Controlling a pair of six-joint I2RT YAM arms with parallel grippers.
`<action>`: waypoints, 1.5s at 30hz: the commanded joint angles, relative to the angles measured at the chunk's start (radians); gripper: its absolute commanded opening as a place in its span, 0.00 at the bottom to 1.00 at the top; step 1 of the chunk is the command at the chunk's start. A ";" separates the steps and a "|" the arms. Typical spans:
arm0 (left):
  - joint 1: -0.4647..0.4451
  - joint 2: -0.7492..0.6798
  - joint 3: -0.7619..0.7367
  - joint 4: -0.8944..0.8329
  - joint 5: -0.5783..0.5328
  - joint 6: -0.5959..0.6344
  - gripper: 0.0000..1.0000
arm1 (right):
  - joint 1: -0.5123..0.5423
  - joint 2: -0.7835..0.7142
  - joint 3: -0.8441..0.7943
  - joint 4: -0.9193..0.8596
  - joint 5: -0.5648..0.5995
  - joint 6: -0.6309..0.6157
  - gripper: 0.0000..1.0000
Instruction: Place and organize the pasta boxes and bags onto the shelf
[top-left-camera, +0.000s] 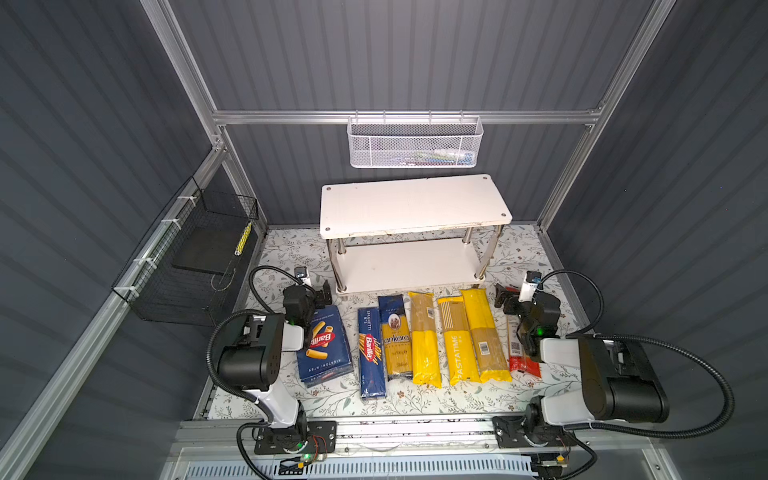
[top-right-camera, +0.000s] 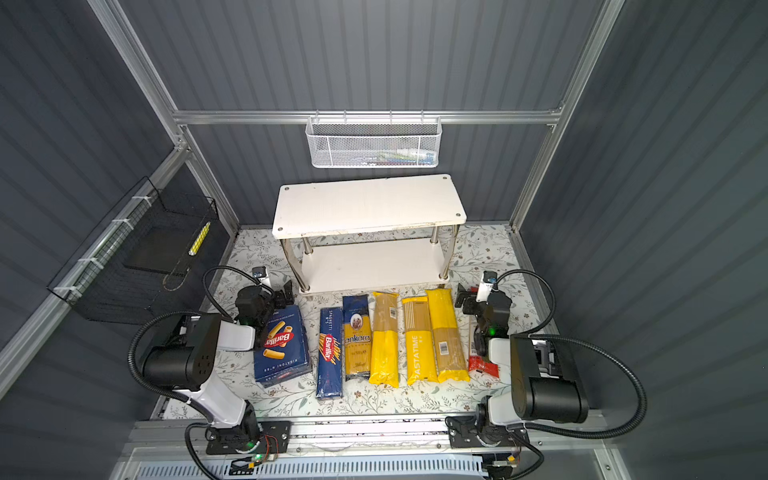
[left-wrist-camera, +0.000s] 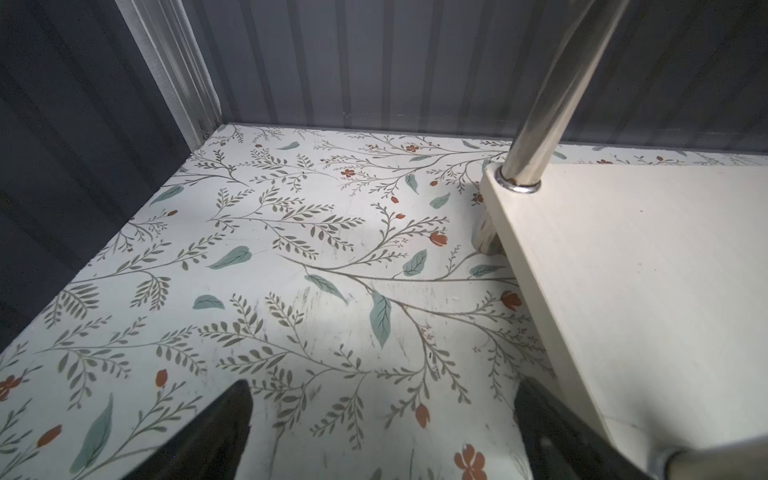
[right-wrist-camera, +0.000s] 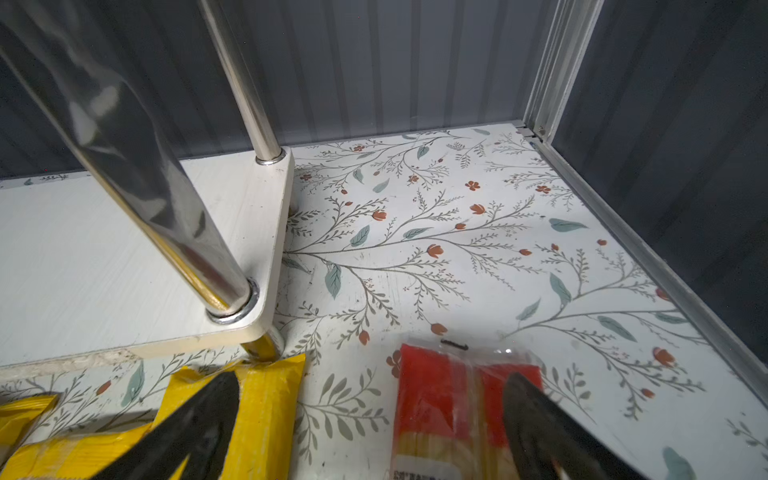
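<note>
Our right gripper (top-left-camera: 502, 297) hangs wide open at the shelf-ward end of the red spaghetti bag (top-left-camera: 524, 365), which lies on the table (top-left-camera: 536, 253), long axis pointing toward the shelf (top-left-camera: 415, 205). This arm is nearest.

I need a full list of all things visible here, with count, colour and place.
wide Barilla box: one, dark blue, left end of the row.
narrow Barilla box: one, dark blue, right of it.
ankara bag: one, navy and yellow, next rightward.
yellow bags: three, yellow and clear, further right.
red bag: one, red and clear, right end.
shelf: one, white, chrome legs, behind the row.
white mesh basket: one, on the back rail.
black wire basket: one, on the left wall.
table: one, floral pattern.
left gripper: one, black, open, near the shelf's left front leg.
right gripper: one, black, open, near the red bag's far end.
</note>
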 joint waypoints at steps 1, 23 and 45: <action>0.005 0.027 -0.003 -0.056 -0.013 0.035 1.00 | 0.004 0.009 0.021 0.026 0.010 0.004 0.99; 0.005 0.027 -0.001 -0.057 -0.013 0.034 0.99 | -0.005 0.014 0.030 0.013 0.007 0.015 0.99; -0.001 0.029 0.007 -0.071 -0.031 0.037 1.00 | -0.009 0.012 0.027 0.015 0.002 0.017 0.99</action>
